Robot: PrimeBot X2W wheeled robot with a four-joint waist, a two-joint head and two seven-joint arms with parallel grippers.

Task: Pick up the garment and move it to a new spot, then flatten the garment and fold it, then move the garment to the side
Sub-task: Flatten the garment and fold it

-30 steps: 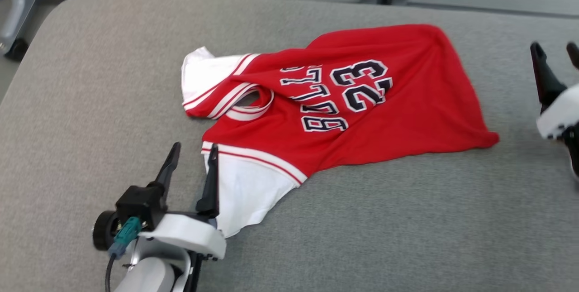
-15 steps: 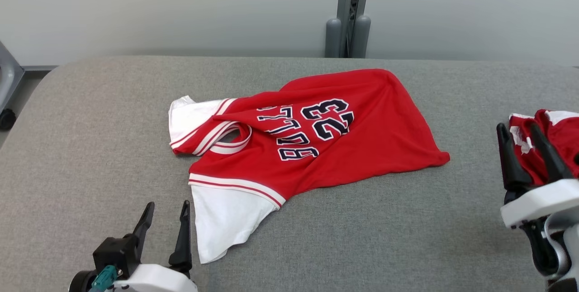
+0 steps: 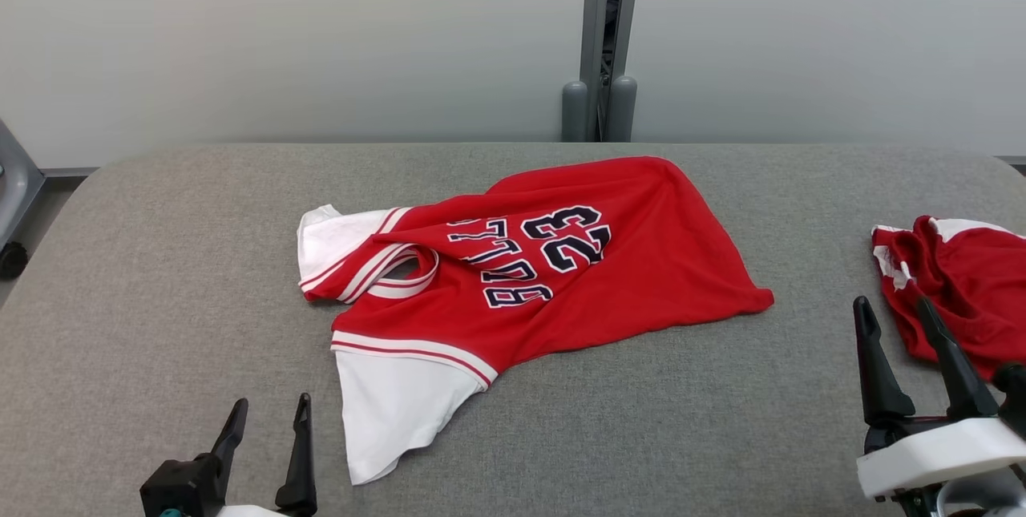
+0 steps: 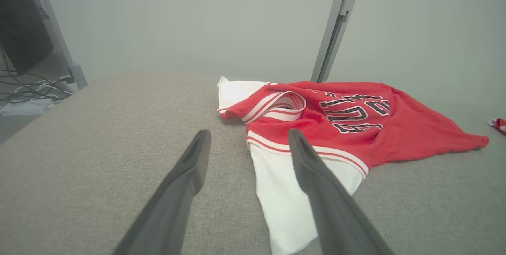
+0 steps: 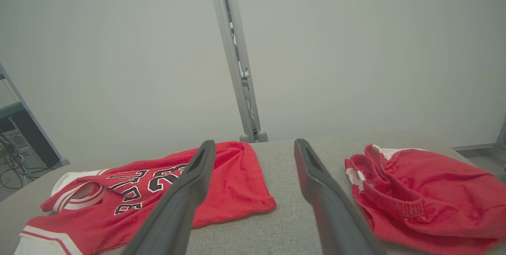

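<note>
The garment (image 3: 561, 268) is a red jersey with white sleeves and the number 23, lying rumpled and unfolded at the middle of the grey padded table (image 3: 160, 260); it also shows as the garment (image 4: 355, 124) and the garment (image 5: 158, 195). My left gripper (image 3: 268, 417) stands open at the lower left, just left of the near white sleeve (image 3: 393, 405), holding nothing. My right gripper (image 3: 894, 313) is open at the lower right, apart from the jersey, with nothing between its fingers.
Red shorts (image 3: 954, 284) lie bunched at the table's right edge, close beside my right gripper, also seen as the shorts (image 5: 415, 195). A grey post (image 3: 601, 36) stands behind the table against a pale wall. Cables and a rack (image 4: 27, 49) sit off the left side.
The head camera has tilted up, so the whole picture has shifted and the wall and the shorts have come into view. Both grippers have drawn back toward the near edge, still open. The jersey lies unchanged.
</note>
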